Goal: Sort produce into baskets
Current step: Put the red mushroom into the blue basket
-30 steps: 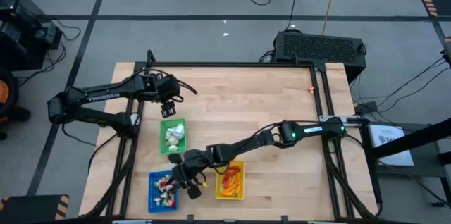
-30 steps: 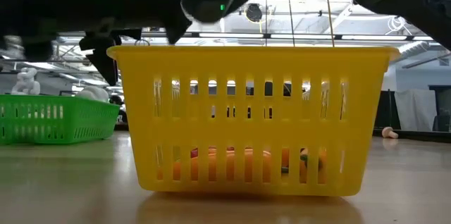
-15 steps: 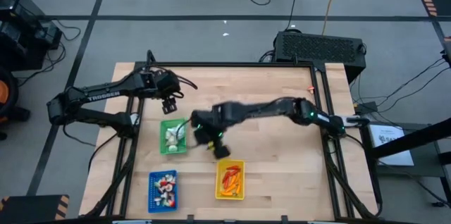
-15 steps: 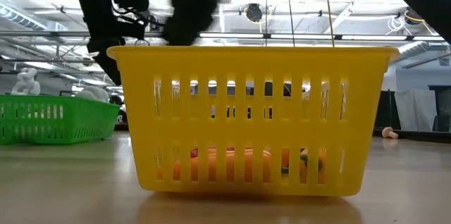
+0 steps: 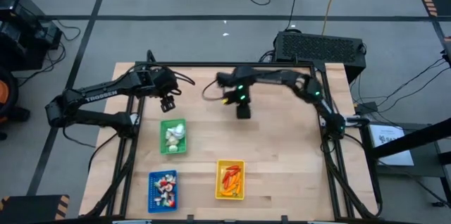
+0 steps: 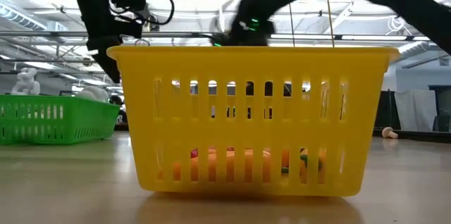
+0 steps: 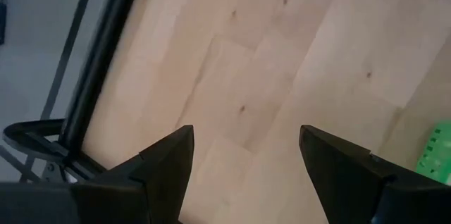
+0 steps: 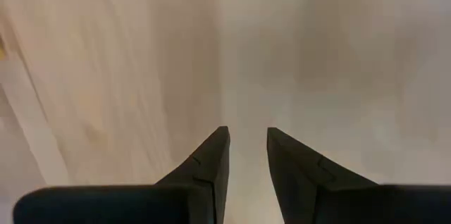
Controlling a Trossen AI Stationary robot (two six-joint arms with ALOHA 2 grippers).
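- Produce sits sorted: white bulbs in green basket, red-and-white bits in blue basket, carrots and peppers in yellow basket, the last two near the front of the surface.
- Baskets are thin slotted plastic w/ tall sides, so lower in before release.
- One stray piece lies near the far right edge; likely your next pick, approach from straight above.
- Right gripper is mid-surface, jaws narrowly parted, nothing between them.
- Left gripper waits behind the green basket, jaws wide, empty.

Table layout, high view. Three baskets in near-left part: one at 10 o'clock from one near front edge; third at 9 o'clock of that, directly before first. Produce inside each.
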